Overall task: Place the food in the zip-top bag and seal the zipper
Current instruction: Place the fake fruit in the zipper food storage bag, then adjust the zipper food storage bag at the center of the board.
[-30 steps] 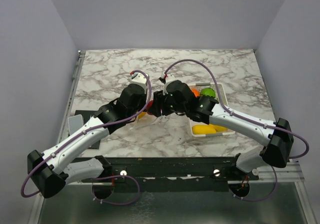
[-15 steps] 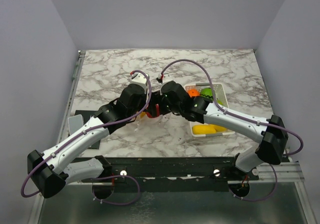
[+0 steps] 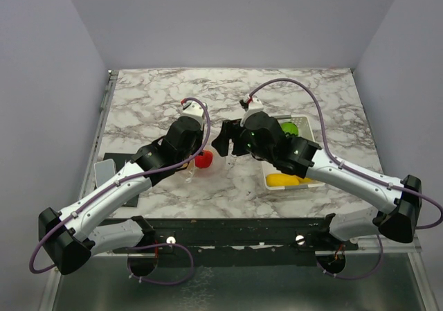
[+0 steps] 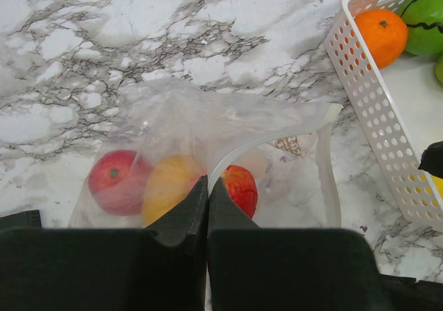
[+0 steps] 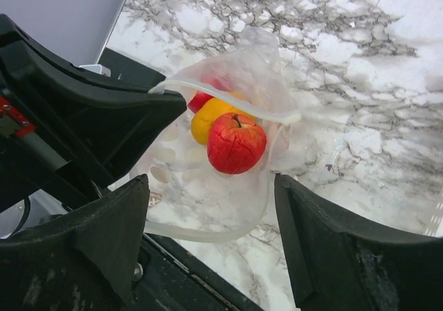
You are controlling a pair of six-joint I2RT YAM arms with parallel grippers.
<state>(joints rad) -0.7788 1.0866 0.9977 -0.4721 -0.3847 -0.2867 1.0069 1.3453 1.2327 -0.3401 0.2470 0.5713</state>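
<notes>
The zip-top bag [image 4: 208, 124] lies on the marble with its mouth open. It holds a red fruit [image 4: 114, 183], a yellow fruit [image 4: 169, 186] and a red apple [image 5: 236, 143]. My left gripper [image 4: 208, 185] is shut on the white zipper strip [image 4: 228, 155] at the mouth's edge. My right gripper [image 5: 211, 186] is open and empty, hovering just above the mouth. In the top view the left gripper [image 3: 196, 157] and right gripper [image 3: 228, 148] flank the red apple [image 3: 203, 160]. An orange [image 4: 381, 34] and a dark-striped green ball [image 4: 423, 20] sit in the tray.
The white perforated tray [image 4: 360, 103] stands right of the bag, with yellow food [image 3: 284, 180] at its near end. A black mat [image 3: 121, 165] with a grey pad [image 3: 104, 171] lies at the table's left edge.
My right gripper has drawn back from the bag mouth to the right with its jaws open. The red apple now lies in the bag. The left gripper has kept its hold.
</notes>
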